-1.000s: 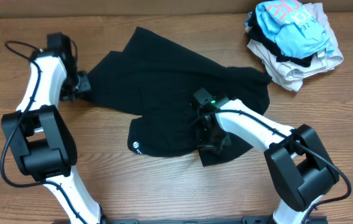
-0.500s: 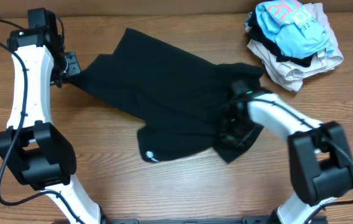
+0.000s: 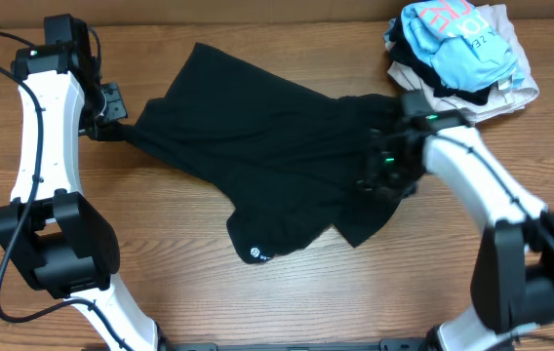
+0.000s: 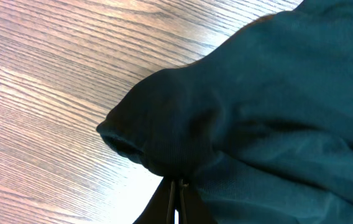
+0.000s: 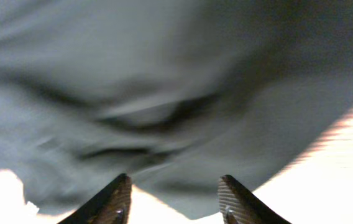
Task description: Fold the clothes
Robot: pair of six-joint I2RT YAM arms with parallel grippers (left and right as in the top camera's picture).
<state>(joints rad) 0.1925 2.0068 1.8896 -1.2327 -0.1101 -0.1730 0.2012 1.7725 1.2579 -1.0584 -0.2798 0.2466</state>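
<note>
The black shirt (image 3: 267,146) lies crumpled across the middle of the wooden table, its small round white label (image 3: 255,254) near the front edge. My left gripper (image 3: 111,125) is shut on the shirt's left corner; in the left wrist view the closed fingers (image 4: 176,198) pinch the dark cloth (image 4: 257,112). My right gripper (image 3: 386,168) hovers over the shirt's right side. In the right wrist view its fingers (image 5: 175,199) are spread apart with nothing between them, above the blurred fabric (image 5: 164,93).
A pile of folded garments (image 3: 462,63) sits at the back right: a light blue one with pink letters on top of white and beige ones. Bare wood shows at the front and left of the table (image 3: 160,292).
The right gripper let go and moved right and back across the shirt. The shirt's front edge with the label slid right. The left arm lifted straight up, then held still, still gripping the corner.
</note>
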